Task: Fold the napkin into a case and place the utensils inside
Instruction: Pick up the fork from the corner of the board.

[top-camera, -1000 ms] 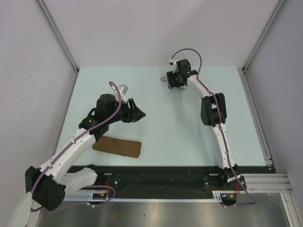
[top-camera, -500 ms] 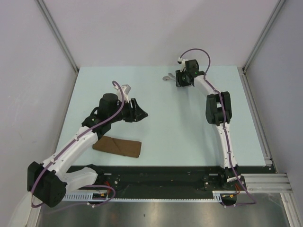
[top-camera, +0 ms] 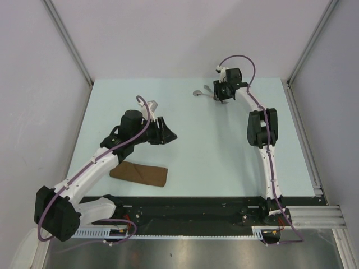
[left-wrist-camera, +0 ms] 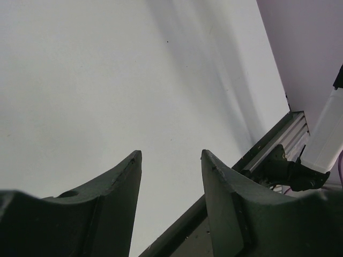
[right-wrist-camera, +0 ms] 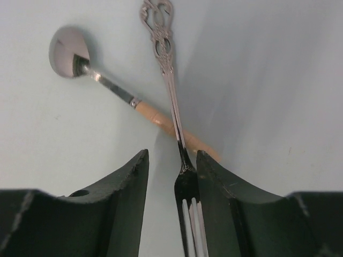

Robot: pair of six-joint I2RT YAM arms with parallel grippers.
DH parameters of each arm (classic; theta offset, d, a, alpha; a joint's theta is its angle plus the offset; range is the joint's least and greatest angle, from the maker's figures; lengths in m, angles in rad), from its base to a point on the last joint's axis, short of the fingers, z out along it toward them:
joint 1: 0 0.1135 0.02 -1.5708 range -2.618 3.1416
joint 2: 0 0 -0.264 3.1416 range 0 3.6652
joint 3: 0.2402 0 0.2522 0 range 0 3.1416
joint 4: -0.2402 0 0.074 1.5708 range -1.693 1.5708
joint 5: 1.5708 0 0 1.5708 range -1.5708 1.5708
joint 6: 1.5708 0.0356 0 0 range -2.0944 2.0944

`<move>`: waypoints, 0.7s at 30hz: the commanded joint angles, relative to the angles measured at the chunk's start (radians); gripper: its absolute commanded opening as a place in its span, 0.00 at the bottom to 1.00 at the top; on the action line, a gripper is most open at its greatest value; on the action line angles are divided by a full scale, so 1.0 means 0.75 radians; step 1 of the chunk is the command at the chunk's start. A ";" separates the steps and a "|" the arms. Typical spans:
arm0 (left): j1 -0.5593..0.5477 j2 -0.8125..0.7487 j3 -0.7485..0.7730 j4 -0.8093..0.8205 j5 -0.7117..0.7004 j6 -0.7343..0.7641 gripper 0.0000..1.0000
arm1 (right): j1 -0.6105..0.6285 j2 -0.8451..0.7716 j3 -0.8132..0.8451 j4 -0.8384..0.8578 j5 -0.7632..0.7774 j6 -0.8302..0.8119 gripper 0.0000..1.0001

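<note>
Top external: utensils (top-camera: 205, 94) near far edge (top-camera: 168, 79)

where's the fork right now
The fork lies near the far edge of the table, right of centre; in the right wrist view its tines sit between the right fingers, its handle crossing the spoon.

Pale green table (top-camera: 185, 151), plain grey walls (top-camera: 168, 39)

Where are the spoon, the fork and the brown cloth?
Shiny silver spoon (right-wrist-camera: 68, 44): right wrist view, its bowl.
Thin silver fork (right-wrist-camera: 170, 88): right wrist view, its handle.
Folded brown cloth (top-camera: 139, 174): top view, its middle.
</note>
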 commanded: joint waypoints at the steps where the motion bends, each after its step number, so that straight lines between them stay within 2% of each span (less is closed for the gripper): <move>1: -0.010 0.003 0.002 0.069 0.044 -0.019 0.53 | -0.019 0.031 0.186 -0.063 -0.011 -0.048 0.47; 14: -0.010 0.042 0.008 0.097 0.093 -0.042 0.53 | -0.021 0.103 0.229 -0.125 -0.062 -0.058 0.40; 21: -0.010 0.042 0.014 0.103 0.109 -0.050 0.53 | -0.007 0.146 0.325 -0.246 -0.009 -0.034 0.31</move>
